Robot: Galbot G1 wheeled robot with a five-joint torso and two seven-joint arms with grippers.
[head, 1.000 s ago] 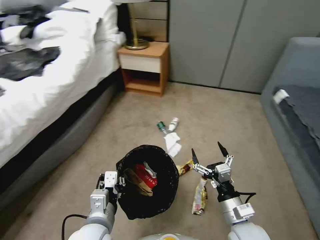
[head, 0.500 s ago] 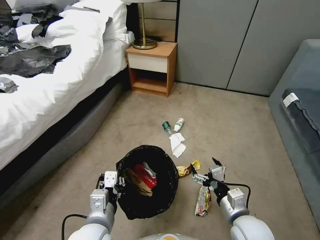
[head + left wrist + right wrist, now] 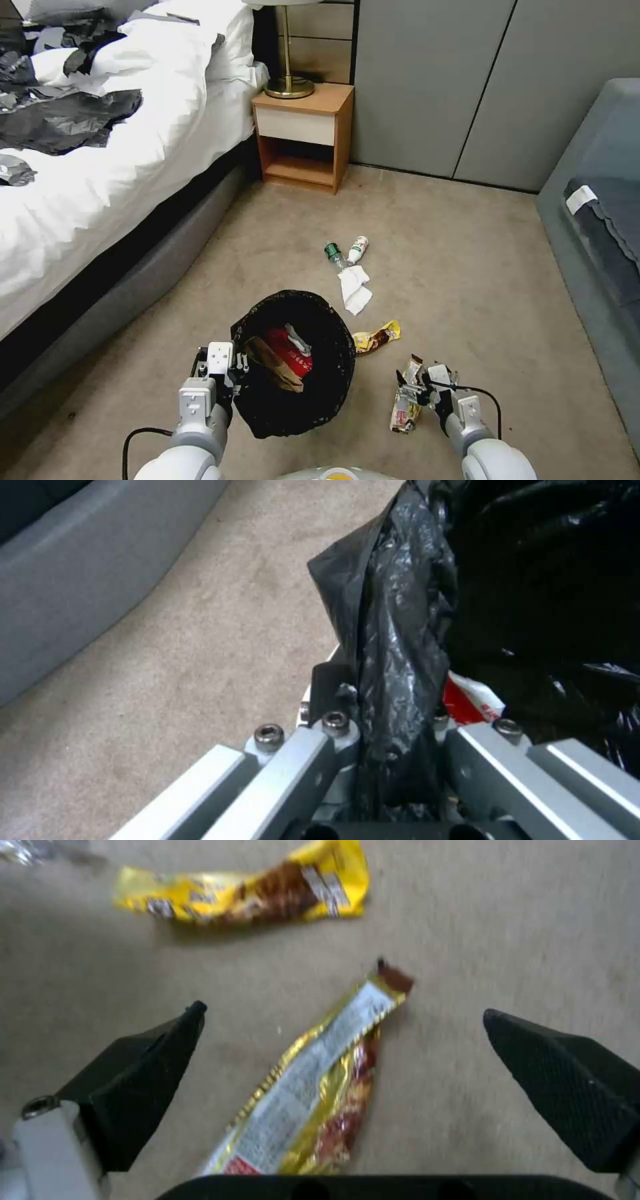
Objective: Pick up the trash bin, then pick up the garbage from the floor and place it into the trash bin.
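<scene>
Fingers of the right gripper (image 3: 343, 1015) stand wide apart low over the carpet (image 3: 467, 267), one on each side of a long gold snack wrapper (image 3: 313, 1090). That wrapper lies flat between them, touched by neither; in the head view its long axis runs away from the robot, the dark torn end (image 3: 415, 362) farthest off. Beyond it a yellow wrapper (image 3: 377, 336) lies crosswise, just beside the trash bin (image 3: 293, 363). Farther on sit a white tissue (image 3: 354, 289) and two small bottles (image 3: 347, 251). The left gripper (image 3: 373, 720) is clamped on the bin's black-bagged rim, holding it with its mouth tipped toward the robot; a red packet (image 3: 290, 350) and brown paper (image 3: 270, 363) lie inside.
</scene>
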